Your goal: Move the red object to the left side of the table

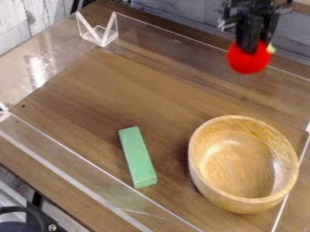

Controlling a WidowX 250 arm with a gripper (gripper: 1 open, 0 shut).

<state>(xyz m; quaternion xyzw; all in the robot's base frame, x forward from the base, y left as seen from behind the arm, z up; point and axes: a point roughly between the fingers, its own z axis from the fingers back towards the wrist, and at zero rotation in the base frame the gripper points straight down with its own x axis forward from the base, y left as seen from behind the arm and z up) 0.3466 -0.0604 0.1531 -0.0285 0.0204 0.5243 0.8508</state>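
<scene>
Red object (249, 59) clamped in the fingers (251, 43) above the worktop (133, 91) near its far acrylic wall (182, 41), bare wood leftward, wooden bowl (245, 162) and green block (137, 156) nearer
</scene>
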